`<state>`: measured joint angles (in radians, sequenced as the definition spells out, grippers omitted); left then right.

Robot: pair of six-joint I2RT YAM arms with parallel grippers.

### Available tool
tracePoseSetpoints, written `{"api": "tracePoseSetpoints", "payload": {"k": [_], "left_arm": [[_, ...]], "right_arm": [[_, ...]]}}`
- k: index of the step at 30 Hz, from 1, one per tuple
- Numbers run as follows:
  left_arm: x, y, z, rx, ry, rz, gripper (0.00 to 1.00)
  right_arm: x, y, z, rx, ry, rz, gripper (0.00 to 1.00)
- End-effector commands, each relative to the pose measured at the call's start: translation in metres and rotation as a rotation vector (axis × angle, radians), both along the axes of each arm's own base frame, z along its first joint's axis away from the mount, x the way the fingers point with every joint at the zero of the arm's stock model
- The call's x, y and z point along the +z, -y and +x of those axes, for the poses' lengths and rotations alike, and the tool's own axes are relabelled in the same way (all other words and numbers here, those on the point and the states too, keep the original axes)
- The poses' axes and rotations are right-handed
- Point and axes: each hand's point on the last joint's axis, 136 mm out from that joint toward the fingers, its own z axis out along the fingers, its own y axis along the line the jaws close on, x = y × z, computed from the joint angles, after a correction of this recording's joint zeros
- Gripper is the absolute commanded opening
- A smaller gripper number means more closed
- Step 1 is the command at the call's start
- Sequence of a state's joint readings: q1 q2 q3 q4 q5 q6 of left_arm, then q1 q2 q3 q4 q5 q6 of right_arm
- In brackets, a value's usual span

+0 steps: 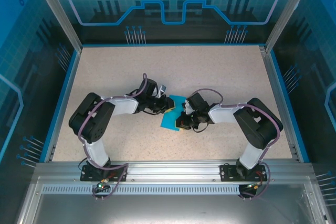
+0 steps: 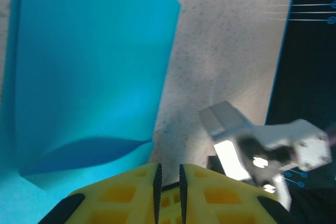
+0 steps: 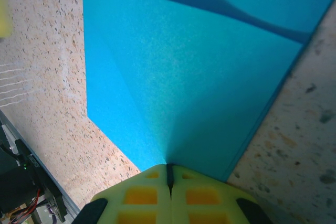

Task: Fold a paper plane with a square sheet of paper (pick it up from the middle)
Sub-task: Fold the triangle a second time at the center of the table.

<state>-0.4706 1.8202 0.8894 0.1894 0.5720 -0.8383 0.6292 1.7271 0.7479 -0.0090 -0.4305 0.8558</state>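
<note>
The square sheet of paper is bright cyan-blue and lies partly folded at the middle of the table, between the two arms. In the right wrist view the paper fans out from my right gripper, which is shut on its near edge, with a crease running up from the pinch. From above, that right gripper sits at the sheet's right side. My left gripper is at the sheet's left edge. Its yellow fingers stand a narrow gap apart with nothing between them. The paper lies just beside them with one flap lifted.
Speckled beige tabletop surrounds the sheet, bounded by a blue rim and glass walls. A white and grey part of the other arm hangs close to the right of the left fingers. The metal rail carries both arm bases.
</note>
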Motion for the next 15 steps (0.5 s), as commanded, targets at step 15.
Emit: {"api": "tracePoseSetpoints", "payload": {"k": [15], "left_arm": [[-0.063,-0.020,-0.009,0.028,-0.080,0.144,0.20]], "right_arm": [[0.005,0.012,-0.009,0.004,-0.027,-0.064,0.07]]}}
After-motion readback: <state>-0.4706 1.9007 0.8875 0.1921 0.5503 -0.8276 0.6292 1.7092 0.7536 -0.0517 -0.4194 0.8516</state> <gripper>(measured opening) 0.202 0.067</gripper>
